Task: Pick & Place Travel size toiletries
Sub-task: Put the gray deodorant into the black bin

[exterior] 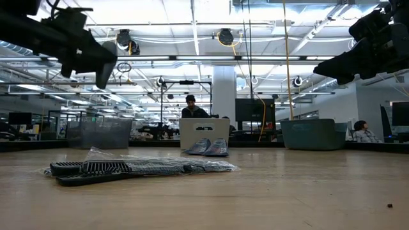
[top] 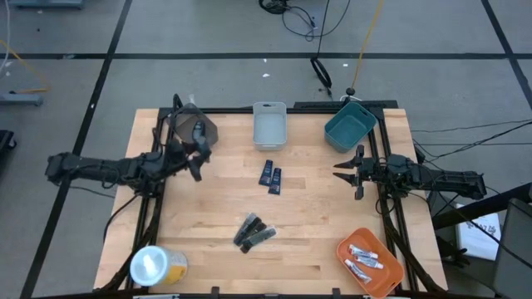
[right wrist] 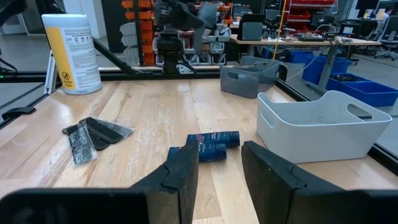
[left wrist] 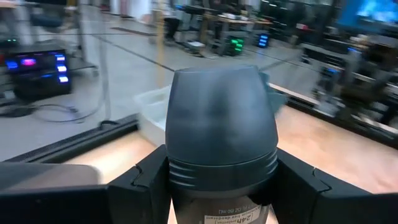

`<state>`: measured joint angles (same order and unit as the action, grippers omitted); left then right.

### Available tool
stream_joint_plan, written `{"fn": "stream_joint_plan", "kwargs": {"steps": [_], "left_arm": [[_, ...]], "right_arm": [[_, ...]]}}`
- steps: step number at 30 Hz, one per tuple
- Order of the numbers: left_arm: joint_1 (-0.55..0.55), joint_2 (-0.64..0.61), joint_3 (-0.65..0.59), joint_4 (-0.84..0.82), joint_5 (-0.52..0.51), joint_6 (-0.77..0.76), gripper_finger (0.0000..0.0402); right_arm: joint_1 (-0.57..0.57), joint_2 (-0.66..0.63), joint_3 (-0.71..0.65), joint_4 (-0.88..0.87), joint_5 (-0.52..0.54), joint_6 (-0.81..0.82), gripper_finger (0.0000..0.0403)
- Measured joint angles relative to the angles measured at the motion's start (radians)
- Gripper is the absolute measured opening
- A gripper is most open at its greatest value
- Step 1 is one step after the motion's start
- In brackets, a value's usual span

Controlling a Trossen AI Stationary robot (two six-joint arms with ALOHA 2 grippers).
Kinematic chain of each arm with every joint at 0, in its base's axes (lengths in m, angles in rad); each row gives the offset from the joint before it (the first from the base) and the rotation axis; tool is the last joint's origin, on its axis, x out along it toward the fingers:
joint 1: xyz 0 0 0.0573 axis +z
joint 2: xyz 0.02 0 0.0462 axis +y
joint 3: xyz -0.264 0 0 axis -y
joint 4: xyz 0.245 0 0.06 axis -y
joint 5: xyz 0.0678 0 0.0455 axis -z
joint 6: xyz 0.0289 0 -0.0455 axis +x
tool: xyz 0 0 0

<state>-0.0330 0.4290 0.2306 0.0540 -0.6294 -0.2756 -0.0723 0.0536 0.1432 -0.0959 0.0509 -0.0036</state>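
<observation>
The left gripper [top: 198, 143] is clamped on a dark grey oval deodorant piece [left wrist: 221, 134], held just beside the dark grey plastic bin [top: 193, 124], to the left of the pale grey rectangular bin [top: 269, 127]. The right gripper [top: 351, 172] hangs with its fingers parted and nothing between them, below the teal bin [top: 350, 126]. Two dark blue packets [top: 270, 175] lie on the wooden table [top: 316, 224] just below the pale grey bin, the black elongated sticks [top: 253, 232] farther down, and silvery-white tubes [top: 364, 259] sit in the orange tray [top: 391, 280].
</observation>
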Motion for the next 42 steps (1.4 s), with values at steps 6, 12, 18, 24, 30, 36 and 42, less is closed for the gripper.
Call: {"fn": "stream_joint_plan", "kwargs": {"steps": [6,12,18,24,30,36,42], "left_arm": [[0.16,0.001,0.0,0.002,-0.001,-0.026,0.0197],[0.322,0.004,0.0,0.008,-0.015,-0.064,0.0197],[0.453,0.041,0.0,-0.001,-0.063,-0.121,0.0197],[0.534,0.147,0.0,-0.014,-0.066,-0.171,0.0197],[0.57,0.24,0.054,-0.038,-0.065,-0.18,0.0197],[0.634,0.342,0.268,-0.339,-0.045,-0.213,0.0197],[0.753,0.484,0.459,-0.557,0.117,-0.251,0.0197]], "right_arm": [[0.0,0.0,0.0,0.0,0.0,0.0,0.0114],[0.0,0.0,0.0,-0.004,0.0,0.0,0.0114],[0.0,0.0,0.0,-0.016,0.0,-0.001,0.0114],[0.0,0.0,0.0,-0.015,0.0,-0.003,0.0114],[0.0,0.0,0.0,-0.015,0.001,-0.004,0.0114],[0.0,0.0,0.0,-0.015,0.001,-0.004,0.0114],[0.0,0.0,0.0,-0.014,0.001,-0.004,0.0114]]}}
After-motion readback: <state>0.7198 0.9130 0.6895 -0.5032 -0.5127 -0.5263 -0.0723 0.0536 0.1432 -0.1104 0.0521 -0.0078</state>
